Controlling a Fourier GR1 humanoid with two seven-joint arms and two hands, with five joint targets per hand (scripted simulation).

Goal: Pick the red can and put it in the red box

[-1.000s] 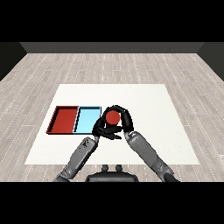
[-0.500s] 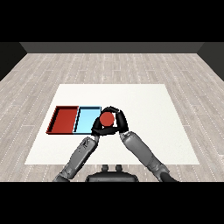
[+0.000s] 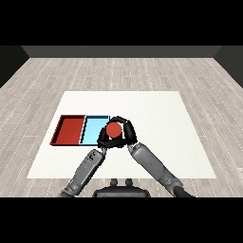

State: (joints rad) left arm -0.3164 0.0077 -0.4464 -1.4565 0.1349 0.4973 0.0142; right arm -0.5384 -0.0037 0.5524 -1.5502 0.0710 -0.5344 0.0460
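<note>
The red can [image 3: 114, 129] is held above the table at the right edge of the light blue tray [image 3: 92, 131]. My right hand [image 3: 129, 134] is curled round the can from the right and behind, its fingers arching over the top. My left hand [image 3: 102, 139] sits just left of and below the can, over the blue tray's near right corner, with its fingers closing round the can's near side. The red tray [image 3: 70, 131] lies to the left, side by side with the blue one, with nothing in it.
The white table [image 3: 156, 114] stretches to the right and behind the hands. Both grey forearms [image 3: 152, 163] come in from the bottom and cross the table's front edge. Grey wood floor surrounds the table.
My right hand has carried the red can a little to the left, from right of the blue tray to its right edge. The left hand has stayed close beside it.
</note>
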